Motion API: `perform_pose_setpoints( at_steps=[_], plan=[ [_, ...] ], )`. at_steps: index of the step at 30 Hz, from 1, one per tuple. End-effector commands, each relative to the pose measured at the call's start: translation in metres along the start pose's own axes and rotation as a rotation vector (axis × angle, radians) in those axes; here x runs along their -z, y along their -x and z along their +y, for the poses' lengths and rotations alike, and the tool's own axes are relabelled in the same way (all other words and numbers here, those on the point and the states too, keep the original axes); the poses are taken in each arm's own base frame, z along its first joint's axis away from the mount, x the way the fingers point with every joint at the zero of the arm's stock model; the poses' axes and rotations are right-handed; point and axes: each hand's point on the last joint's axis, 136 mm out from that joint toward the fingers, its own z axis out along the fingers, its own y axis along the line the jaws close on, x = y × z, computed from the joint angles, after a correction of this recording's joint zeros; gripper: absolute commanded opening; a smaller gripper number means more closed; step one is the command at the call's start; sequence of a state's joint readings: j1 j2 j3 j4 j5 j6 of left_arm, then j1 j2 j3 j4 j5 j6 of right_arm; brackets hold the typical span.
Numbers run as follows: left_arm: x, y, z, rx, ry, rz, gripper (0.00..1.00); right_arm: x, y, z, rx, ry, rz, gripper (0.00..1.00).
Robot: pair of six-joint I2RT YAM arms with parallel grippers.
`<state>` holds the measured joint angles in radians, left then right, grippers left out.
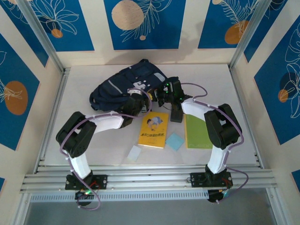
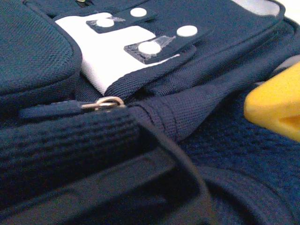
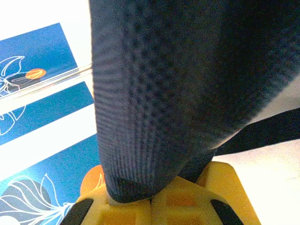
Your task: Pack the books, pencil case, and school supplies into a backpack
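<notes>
Navy mesh (image 3: 154, 93) of the backpack (image 1: 124, 84) hangs right against the right wrist lens. Its lower fold is pinched between the yellow pads (image 3: 225, 192), so the right jaws are closed tight on it. That grip looks meant to lift and steady the bag's near side so the opening can be worked.

From the left wrist, a webbing strap (image 2: 61, 140) lies closest. Just past it the zip pull (image 2: 105, 102) sits at the end of a seam below the white patch (image 2: 110, 56). The left jaws are nosed in at that zip, probably to catch the pull. Their tips cannot be made out, so I cannot tell how far open they are or whether they hold anything.

From above, the backpack lies at the far middle of the bench (image 1: 220, 84), a little left of centre, with both sets of jaws at its near-right side. Nothing looks packed yet. The yellow book (image 1: 153, 130) lies mid-bench with the green book (image 1: 197, 133) to its right and the blue pad (image 1: 175, 141) between their near corners. The white piece (image 1: 134, 153) is closer to the near edge. A slim dark shape, likely the pencil case (image 1: 176, 112), lies between the books' far ends, partly under the right arm (image 1: 206, 110). All sit just in front of the bag, handy once it is open.
</notes>
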<state>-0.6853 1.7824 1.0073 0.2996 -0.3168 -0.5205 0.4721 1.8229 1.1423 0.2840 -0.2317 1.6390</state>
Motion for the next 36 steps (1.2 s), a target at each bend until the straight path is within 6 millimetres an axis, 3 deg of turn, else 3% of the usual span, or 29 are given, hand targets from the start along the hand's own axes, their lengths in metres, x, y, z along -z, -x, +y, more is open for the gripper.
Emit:
perform_pose_setpoints(
  at_steps=[1, 2, 3, 8, 10, 13, 20, 22, 24, 25, 27, 28, 31, 36],
  plan=[
    [0.005, 0.034, -0.02, 0.004, -0.066, -0.084, 0.15, -0.002, -0.023, 0.002, 0.002, 0.02, 0.09, 0.0],
    [0.006, 0.03, -0.017, -0.006, -0.05, -0.07, 0.05, -0.002, -0.021, -0.001, -0.001, 0.018, 0.084, 0.0],
    [0.006, 0.025, -0.011, -0.019, -0.026, -0.05, 0.0, -0.002, -0.017, -0.002, 0.001, 0.017, 0.077, 0.0],
    [0.022, -0.017, 0.02, -0.062, 0.022, 0.121, 0.0, 0.006, 0.016, -0.006, 0.112, -0.028, 0.006, 0.0],
    [0.037, -0.042, 0.039, -0.067, 0.043, 0.228, 0.0, 0.01, 0.032, -0.008, 0.172, -0.056, -0.015, 0.0],
    [0.062, -0.064, 0.062, -0.074, 0.066, 0.323, 0.0, 0.016, 0.051, -0.009, 0.203, -0.051, -0.013, 0.0],
    [0.101, -0.07, 0.111, -0.034, 0.116, 0.41, 0.0, 0.024, 0.081, -0.006, 0.256, -0.075, -0.02, 0.0],
    [0.107, -0.064, 0.099, -0.033, 0.039, 0.427, 0.0, 0.019, 0.087, -0.001, 0.281, -0.072, -0.008, 0.0],
    [0.113, -0.054, 0.073, -0.009, -0.075, 0.44, 0.0, 0.016, 0.09, 0.005, 0.294, -0.071, 0.013, 0.0],
    [0.116, -0.048, 0.056, 0.011, -0.143, 0.442, 0.0, 0.015, 0.087, 0.009, 0.306, -0.061, 0.035, 0.16],
    [0.121, -0.035, 0.026, 0.062, -0.247, 0.443, 0.0, 0.019, 0.081, 0.007, 0.294, -0.094, 0.049, 0.59],
    [0.124, -0.028, 0.012, 0.079, -0.293, 0.435, 0.0, 0.023, 0.073, 0.005, 0.296, -0.106, 0.06, 0.71],
    [0.125, -0.012, -0.016, 0.1, -0.359, 0.412, 0.0, 0.041, 0.048, -0.005, 0.294, -0.118, 0.085, 0.89],
    [0.116, -0.003, -0.04, 0.12, -0.414, 0.411, 0.0, 0.067, 0.01, -0.037, 0.24, -0.134, 0.114, 0.97]
  ],
)
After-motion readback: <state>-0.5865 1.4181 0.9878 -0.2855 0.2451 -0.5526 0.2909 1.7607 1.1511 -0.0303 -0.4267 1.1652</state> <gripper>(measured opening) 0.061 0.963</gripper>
